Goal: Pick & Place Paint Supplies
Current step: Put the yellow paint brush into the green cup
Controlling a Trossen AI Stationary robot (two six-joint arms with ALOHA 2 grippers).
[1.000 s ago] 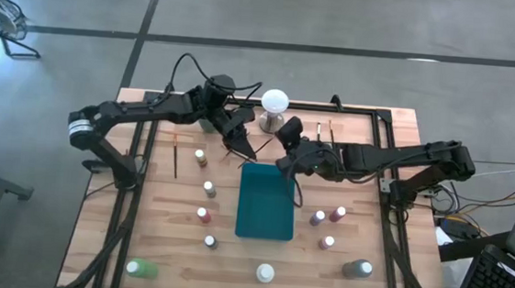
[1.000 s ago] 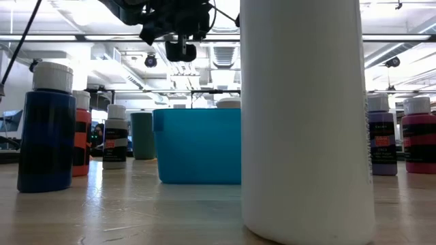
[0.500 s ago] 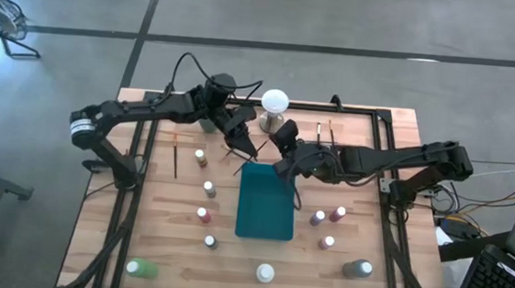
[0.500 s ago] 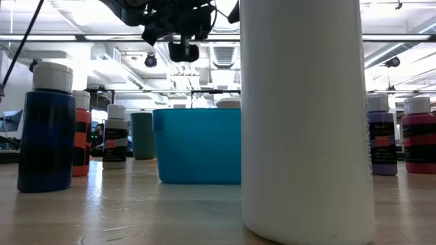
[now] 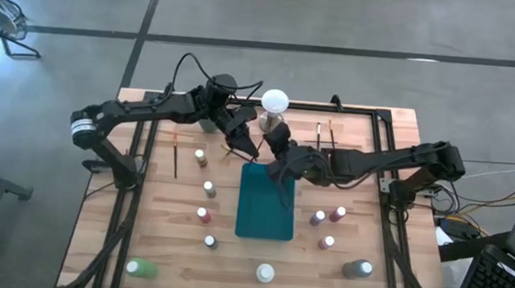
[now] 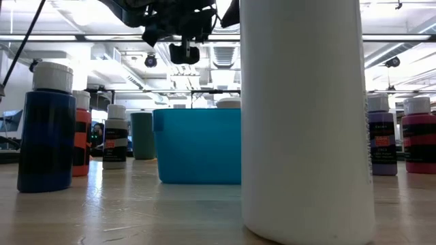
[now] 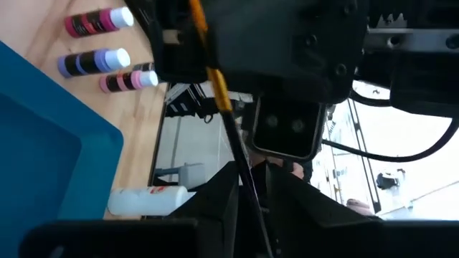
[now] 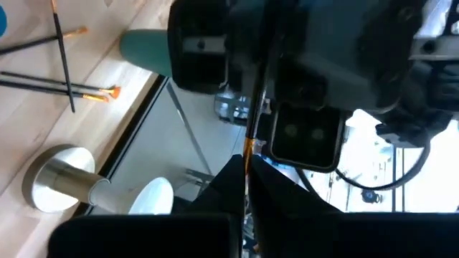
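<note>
Your right gripper (image 5: 276,156) has slid closer to the left gripper (image 5: 246,146) since the earlier frame, and the two now face each other just above the far edge of the teal tray (image 5: 265,220); the left arm has hardly shifted. Between them runs one thin brush (image 7: 231,136). Your right gripper is clenched on its orange section, while the dark length reaches across into the left gripper; whether the left one is truly pinching it, I cannot tell. That is your risk: if you release the right side before the left has a sound hold, the brush will likely drop, and it could fall beside the tray instead of into it. If both clamp and either arm pulls off-line, so slim a shaft may twist or slip out. The brush looks long, narrow and smooth, dark for most of its length with a bright orange band, so little surface to grip. The small white-capped bottles (image 5: 209,188) stand untouched on both sides of the tray, and more brushes (image 5: 319,130) lie beyond its far right corner.
</note>
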